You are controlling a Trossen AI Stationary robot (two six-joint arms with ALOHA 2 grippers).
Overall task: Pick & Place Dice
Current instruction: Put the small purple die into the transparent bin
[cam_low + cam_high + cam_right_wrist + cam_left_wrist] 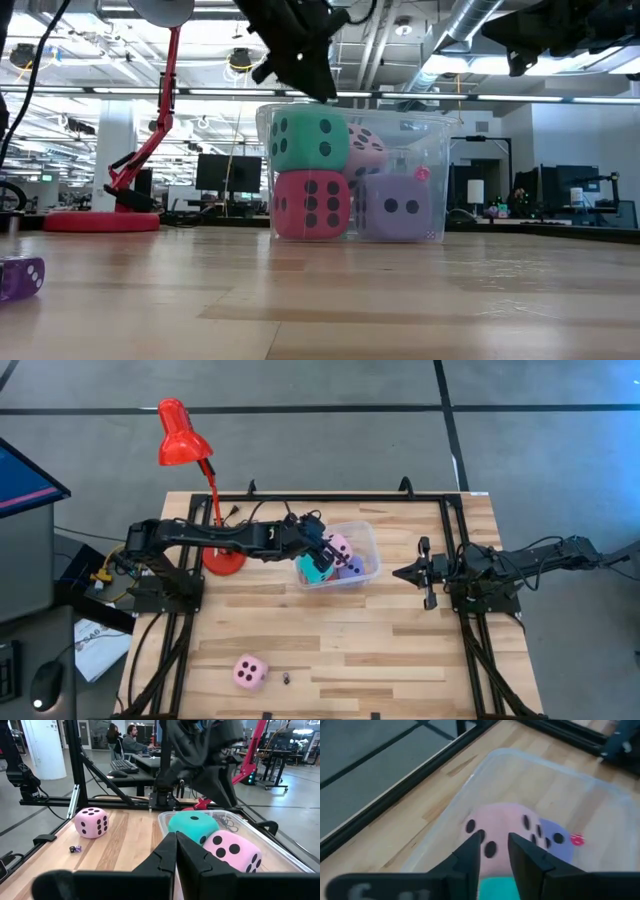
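Observation:
A clear plastic container (370, 540) stands at the table's middle. In it a cyan die (308, 138) sits on a red die (310, 205). A pink die (365, 150) rests on a lavender die (400, 207) beside them. Another pink die (249, 672) lies on the table near the front left. My left gripper (496, 842) hangs just above the cyan die (495, 887), slanting down, its fingers a narrow gap apart with nothing between them. My right gripper (400, 572) waits shut at the right, pointing level toward the container.
A red desk lamp stands with its base (222, 560) just left of the container, its head (185, 440) beyond the table's far edge. A tiny dark die (287, 679) lies beside the loose pink die. Black frame rails (455, 550) run along the table's sides.

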